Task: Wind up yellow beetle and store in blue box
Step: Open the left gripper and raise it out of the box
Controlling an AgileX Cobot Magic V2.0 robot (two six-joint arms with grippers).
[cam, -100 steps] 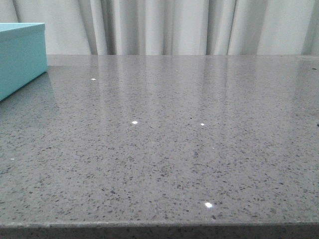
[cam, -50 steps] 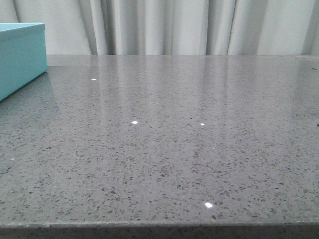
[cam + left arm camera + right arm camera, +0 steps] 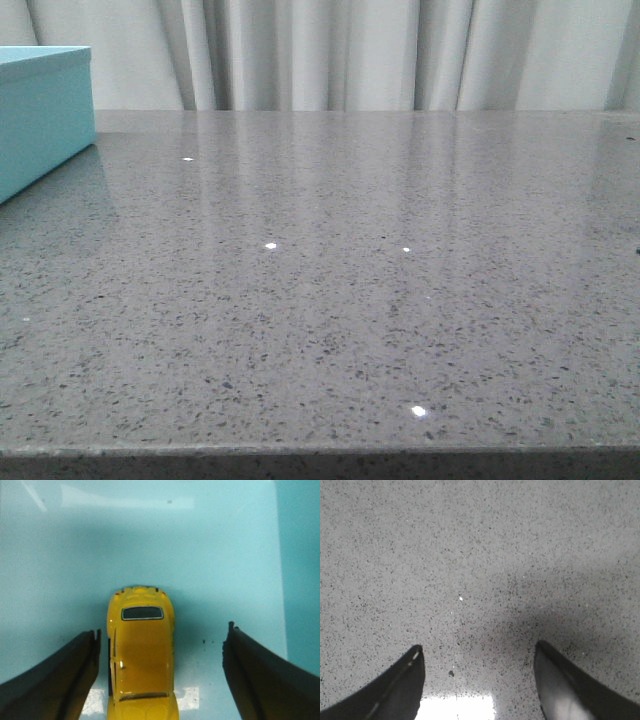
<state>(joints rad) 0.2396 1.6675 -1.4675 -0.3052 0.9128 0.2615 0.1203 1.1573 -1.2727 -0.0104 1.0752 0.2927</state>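
While the speckled grey stone tabletop (image 3: 340, 300) spreads out toward the pale curtains (image 3: 350, 55), the right gripper (image 3: 479, 680) hangs over bare counter, jaws wide with nothing between them. Far left sits the blue box (image 3: 40, 115). Inside it (on the turquoise floor) rests the yellow beetle (image 3: 141, 655), between the left gripper's (image 3: 161, 675) spread jaws, close to one finger.

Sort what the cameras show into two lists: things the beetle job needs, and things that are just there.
Part of the job:
- yellow beetle, lying on the turquoise surface between the open left end effector fingers
- blue box, at the table's far left

Just there:
- grey speckled table
- pale curtain behind it
- right end effector, open over bare tabletop
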